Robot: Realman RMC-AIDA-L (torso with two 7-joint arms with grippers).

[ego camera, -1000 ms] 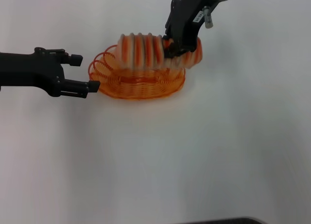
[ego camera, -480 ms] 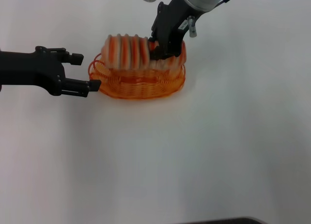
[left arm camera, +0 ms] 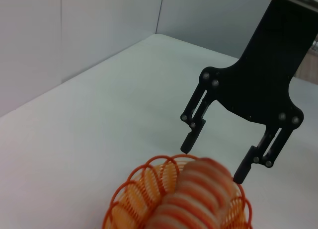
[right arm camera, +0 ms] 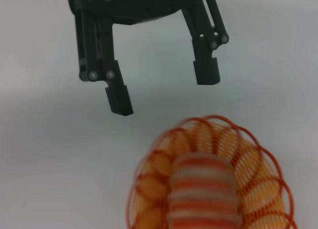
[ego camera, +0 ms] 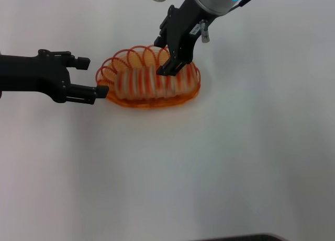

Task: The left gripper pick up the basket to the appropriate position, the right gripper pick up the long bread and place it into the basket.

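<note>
The orange wire basket (ego camera: 111, 67) stands on the white table. The striped long bread (ego camera: 148, 83) lies lengthwise inside it. My right gripper (ego camera: 163, 57) is open and empty just above the basket's right half, its fingers clear of the bread. My left gripper (ego camera: 93, 77) is open and empty at the basket's left end, apart from the rim. The left wrist view shows the bread (left arm camera: 195, 198) in the basket (left arm camera: 128, 190) with the right gripper (left arm camera: 211, 163) open beyond it. The right wrist view shows the bread (right arm camera: 201, 194), the basket (right arm camera: 259, 160) and the left gripper (right arm camera: 164, 92) open beyond it.
The white table (ego camera: 209, 162) stretches bare around the basket. A dark edge (ego camera: 246, 237) shows at the front of the head view. A grey wall (left arm camera: 74, 30) stands behind the table in the left wrist view.
The right gripper moved left and down with the bread, then opened. The bread now lies in the basket. The left arm has not moved.
</note>
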